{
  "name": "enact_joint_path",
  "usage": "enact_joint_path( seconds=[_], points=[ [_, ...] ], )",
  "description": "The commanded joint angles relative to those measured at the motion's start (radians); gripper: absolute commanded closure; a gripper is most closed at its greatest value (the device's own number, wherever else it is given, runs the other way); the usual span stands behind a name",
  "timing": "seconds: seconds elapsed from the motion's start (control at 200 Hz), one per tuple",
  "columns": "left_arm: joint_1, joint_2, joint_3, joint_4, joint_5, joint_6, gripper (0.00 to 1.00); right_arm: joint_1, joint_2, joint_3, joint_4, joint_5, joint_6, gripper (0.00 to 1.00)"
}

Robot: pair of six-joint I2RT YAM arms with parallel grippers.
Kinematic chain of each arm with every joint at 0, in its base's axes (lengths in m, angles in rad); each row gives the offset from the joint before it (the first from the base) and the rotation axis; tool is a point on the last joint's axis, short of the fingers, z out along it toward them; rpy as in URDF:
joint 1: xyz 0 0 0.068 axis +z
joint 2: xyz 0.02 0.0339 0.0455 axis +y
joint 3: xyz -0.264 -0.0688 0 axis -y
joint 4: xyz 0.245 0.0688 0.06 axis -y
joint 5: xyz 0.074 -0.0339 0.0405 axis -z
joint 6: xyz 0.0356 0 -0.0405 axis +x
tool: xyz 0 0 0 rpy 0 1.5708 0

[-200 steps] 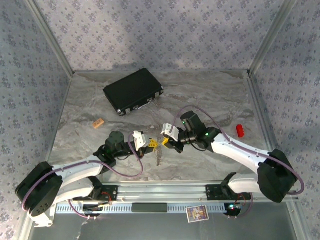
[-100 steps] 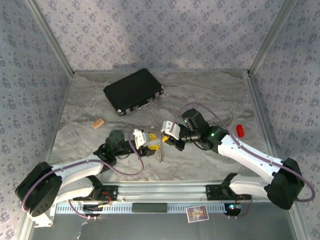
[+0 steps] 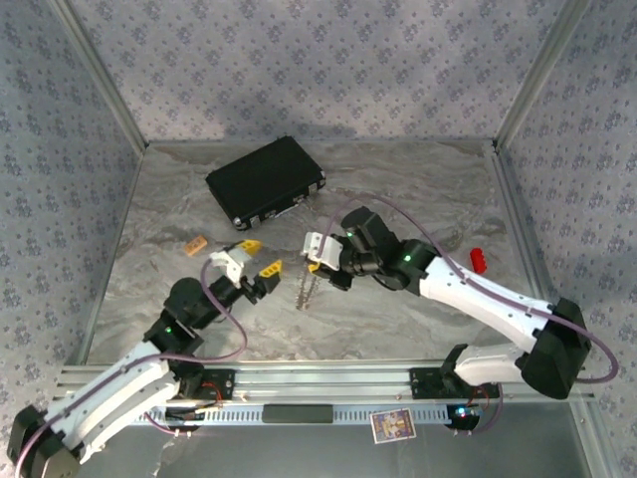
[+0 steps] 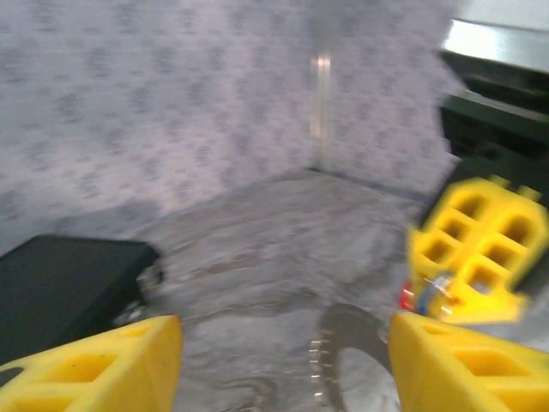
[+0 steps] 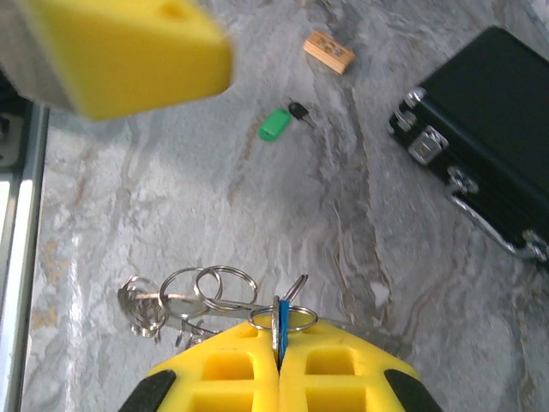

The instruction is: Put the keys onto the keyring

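Right end effector (image 5: 279, 365): clamped on blue key (image 5: 281, 319); keyring (image 5: 206, 287) just left.
Left end effector (image 3: 259, 256): wide, empty.
Green key (image 5: 276, 124): upper centre, lying diagonally; left arm probably nearer.

- Bright and even from overhead in the top view, sharp edge to edge, with soft short shadows cast under both arms onto the counter (image 3: 418, 189).
- Smeared by motion blur in the left wrist view, softening the black case (image 4: 60, 283) and yellow pads (image 4: 94, 369); pale glare along the corner post (image 4: 322, 94).
- Crisp in the right wrist view down to the green key (image 5: 276, 124); out of focus on the near upper pad (image 5: 120, 51).
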Motion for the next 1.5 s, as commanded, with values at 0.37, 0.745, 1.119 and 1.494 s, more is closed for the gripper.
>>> enact_joint_path(
  seconds=[0.37, 0.745, 1.119, 1.494],
  points=[
    [0.069, -0.342, 0.090, -0.509, -0.500, -0.181, 0.27, 0.059, 0.444, 0.370, 0.058, -0.074, -0.116, 1.00],
    [0.109, -0.180, 0.088, -0.362, -0.487, -0.194, 0.22, 0.060, 0.406, 0.225, -0.177, 0.042, -0.179, 1.00],
    [0.223, 0.119, 0.145, -0.221, -0.328, -0.256, 0.22, 0.054, 0.364, 0.042, -0.290, 0.161, -0.198, 0.97],
    [0.240, 0.251, 0.202, -0.192, -0.283, -0.222, 0.19, 0.030, 0.397, -0.012, -0.290, 0.265, -0.216, 0.89]
  ],
)
